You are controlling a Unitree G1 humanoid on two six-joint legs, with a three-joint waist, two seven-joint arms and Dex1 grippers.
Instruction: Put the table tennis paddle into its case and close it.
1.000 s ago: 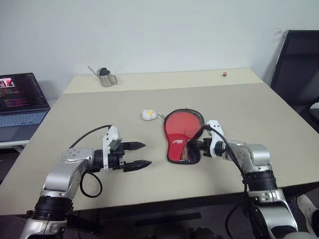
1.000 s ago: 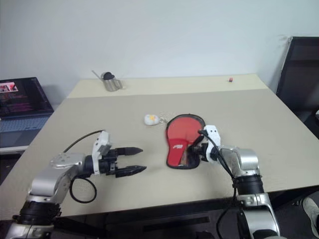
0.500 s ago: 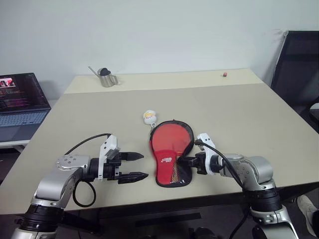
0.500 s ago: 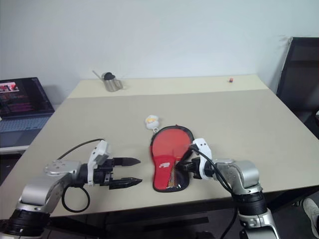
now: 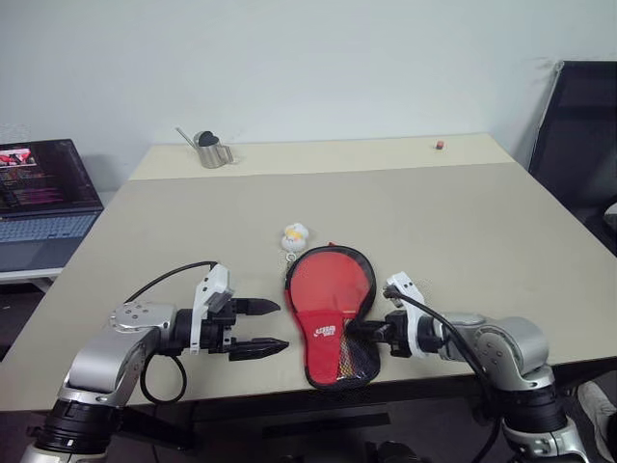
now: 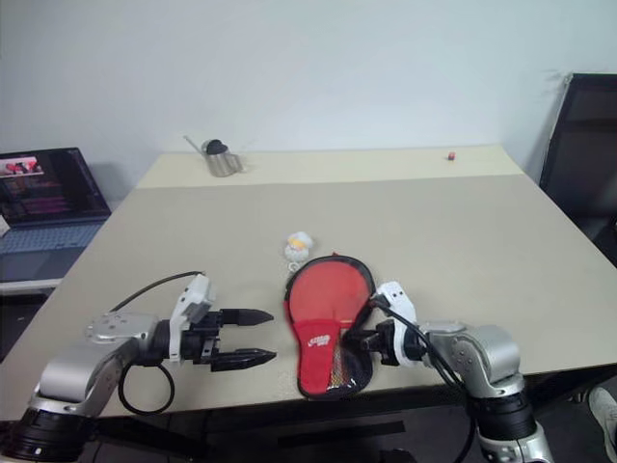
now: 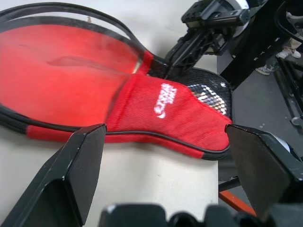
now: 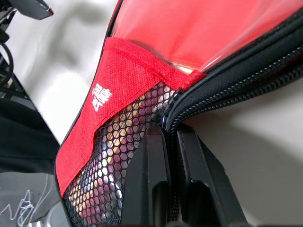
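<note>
Fingers pinched on the case (image 5: 333,318) edge, your right gripper (image 5: 369,332) holds it near the table's 6 o'clock rim; left gripper (image 5: 265,328) wide; tugging risks sliding the case off

Soft fabric case (image 5: 331,318): woven red cloth panel, glossy clear window, black mesh, black zip edge. Matt, smooth beige table (image 5: 463,222). Small shiny metal pitcher (image 5: 208,149). Matt black plastic left claw (image 5: 258,326) fingers.

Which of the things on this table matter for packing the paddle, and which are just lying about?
For the job: paddle, inside the case; right pincer shut on the case's edge; left pincer open.
Lying about: metal cup, small red item, laptop.
</note>
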